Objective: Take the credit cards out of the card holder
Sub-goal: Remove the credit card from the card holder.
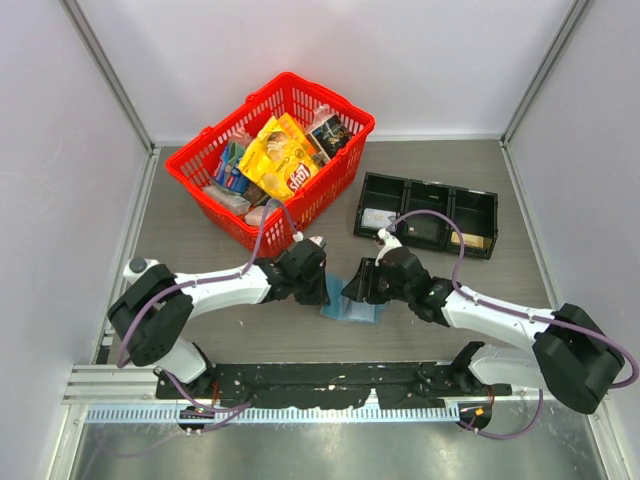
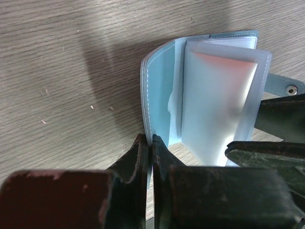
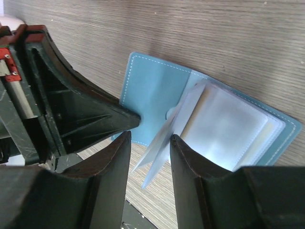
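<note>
Between the two sets of jaws, on the wooden counter (image 1: 530, 275), one card holder (image 1: 352, 310) (image 2: 159, 95) (image 3: 152, 90) is laid open, its two blue panels spread apart. The left jaws are clamped shut on the near edge of the left-hand panel, with no gap seen between them in the left wrist view. The right jaws are held apart, and one frosted plastic sleeve (image 3: 155, 157) of the holder is caught slanting in the gap between them; a firm pinch on it is not seen. Just beyond the right jaws the remaining sleeves (image 3: 224, 129) are fanned over the right-hand panel; their number cannot be counted. Whether cards are kept inside them cannot be told through the frosted plastic. One side tab (image 2: 286, 87) with a snap is seen at the holder's far edge.

Well beyond the right jaws, one black tray (image 1: 425, 190) with three compartments is set on the counter. In its right-hand compartment a flat tan-gold patch is seen, taken as the credit cards (image 1: 470, 240); how many cannot be counted. One pale card (image 1: 378, 218) is lying in its left-hand compartment. Beyond the left jaws, one red basket (image 1: 200, 185) filled with packets is placed, apart from the holder.
</note>
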Controlling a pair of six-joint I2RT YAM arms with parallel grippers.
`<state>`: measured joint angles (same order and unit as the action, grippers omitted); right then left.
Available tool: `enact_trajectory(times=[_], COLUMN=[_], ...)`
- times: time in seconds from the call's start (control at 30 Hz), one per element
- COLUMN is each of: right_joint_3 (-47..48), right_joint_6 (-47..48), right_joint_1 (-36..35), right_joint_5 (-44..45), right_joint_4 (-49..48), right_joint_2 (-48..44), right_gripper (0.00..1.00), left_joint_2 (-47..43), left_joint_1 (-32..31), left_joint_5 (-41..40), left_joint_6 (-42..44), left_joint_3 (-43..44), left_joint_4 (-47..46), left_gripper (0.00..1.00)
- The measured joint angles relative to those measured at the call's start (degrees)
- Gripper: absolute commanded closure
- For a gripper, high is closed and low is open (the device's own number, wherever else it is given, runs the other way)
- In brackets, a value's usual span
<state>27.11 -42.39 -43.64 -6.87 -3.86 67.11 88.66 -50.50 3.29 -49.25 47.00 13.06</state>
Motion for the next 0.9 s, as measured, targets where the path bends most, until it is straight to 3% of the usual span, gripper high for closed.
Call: enact_trajectory(times=[0.37, 0.63, 0.8, 0.9], right_joint_3=[0.63, 0.63, 0.63, 0.66], right_joint_6=[0.02, 0.55, 1.53, 1.70], right_joint_1=[0.00, 0.00, 0.00, 0.00], right_joint_5=[-3.41, -2.16, -2.56, -3.39], right_joint_4=[-2.71, -1.68, -1.46, -2.32], right_joint_2=[3.02, 3.19, 2.89, 3.02], right_gripper=[0.56, 0.52, 0.48, 0.48], left_joint_2=[-0.44, -6.45, -10.60, -12.13], left_joint_1=[0.00, 0.00, 0.00, 0.02], left_joint_5=[-0.20, -2.23, -3.69, -3.76], left_joint_6=[-0.28, -0.63, -1.07, -1.16], left_joint_3=[0.00, -0.70, -0.68, -0.17], left_joint_4=[0.35, 3.15, 5.25, 6.73], left_gripper=[0.67, 0.46, 0.46, 0.53])
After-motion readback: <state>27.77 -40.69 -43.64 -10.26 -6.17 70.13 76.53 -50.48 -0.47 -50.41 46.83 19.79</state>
